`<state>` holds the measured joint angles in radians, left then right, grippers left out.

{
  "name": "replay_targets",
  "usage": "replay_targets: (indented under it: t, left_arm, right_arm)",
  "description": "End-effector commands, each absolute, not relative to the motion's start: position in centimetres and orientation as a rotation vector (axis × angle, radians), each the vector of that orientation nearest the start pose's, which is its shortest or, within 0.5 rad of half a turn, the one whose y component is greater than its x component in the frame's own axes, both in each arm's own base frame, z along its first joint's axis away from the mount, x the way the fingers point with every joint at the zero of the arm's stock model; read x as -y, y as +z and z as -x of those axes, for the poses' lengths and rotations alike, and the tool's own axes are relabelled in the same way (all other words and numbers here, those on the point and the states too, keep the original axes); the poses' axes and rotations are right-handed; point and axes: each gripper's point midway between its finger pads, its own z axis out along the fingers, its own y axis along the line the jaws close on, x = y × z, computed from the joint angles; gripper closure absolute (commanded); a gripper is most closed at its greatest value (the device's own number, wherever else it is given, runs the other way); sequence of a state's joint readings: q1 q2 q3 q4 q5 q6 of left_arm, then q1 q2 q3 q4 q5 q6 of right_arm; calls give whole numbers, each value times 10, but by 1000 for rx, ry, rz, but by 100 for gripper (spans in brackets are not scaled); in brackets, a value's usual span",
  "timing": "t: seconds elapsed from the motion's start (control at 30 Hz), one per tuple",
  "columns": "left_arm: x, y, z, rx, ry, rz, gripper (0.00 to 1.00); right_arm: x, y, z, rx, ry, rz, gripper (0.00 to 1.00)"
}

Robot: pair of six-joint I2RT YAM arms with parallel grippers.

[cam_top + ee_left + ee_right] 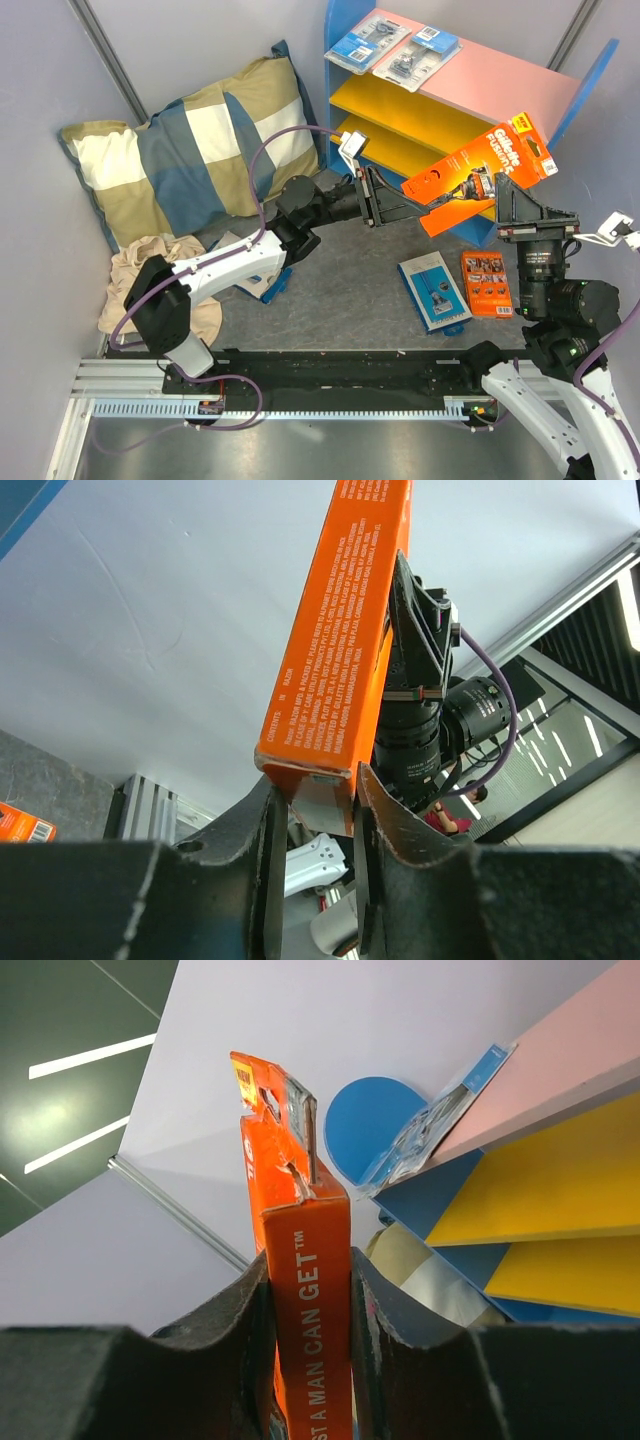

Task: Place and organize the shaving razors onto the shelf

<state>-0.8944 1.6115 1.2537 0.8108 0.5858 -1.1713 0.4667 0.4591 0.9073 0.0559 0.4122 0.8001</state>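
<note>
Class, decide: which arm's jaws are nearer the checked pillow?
Left. The left jaws clamp the orange razor box at its end toward the pillow; the right jaws grip its far side, farther away.

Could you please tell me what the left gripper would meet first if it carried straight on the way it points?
The left gripper is shut on the orange Gillette Fusion pack; straight on, it would likely meet the right gripper clamping the pack's other end, though depth is unclear.
</note>
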Motion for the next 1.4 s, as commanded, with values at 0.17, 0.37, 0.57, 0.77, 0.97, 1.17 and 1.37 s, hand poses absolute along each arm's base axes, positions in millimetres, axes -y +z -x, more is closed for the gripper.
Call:
replay_targets:
  t: [0.17,0.37,0.57,0.77,0.97,1.17,1.37]
  left_arm:
    - [428,462,-199,-1275,-2048,-472,98]
    - [412,484,-222,-1245,-2007,-424,98]
    - [387,488,-252,-1277,-1942,-328,98]
    - [364,490,-281,-1312,-1869,-231,98]
    - [362,497,-302,-1342,-1798,-118,98]
    - [380,510,-315,-1343,-1841,-121,98]
    - [402,500,-320,-1393,-1874,-186,98]
  right_arm:
    - [-45,485,-200,-999,886,-595,20]
    - [-34,476,-197,-1020,825,-626,4]
    - [-26,466,-193,-1044,775,-639,2]
    - [-19,456,-188,-1065,733,-646,2]
    - [-12,449,-186,-1081,688,-657,2]
    - [-8,448,-184,-1085,667,-659,2]
    - [-5,445,-182,-1095,636,-654,2]
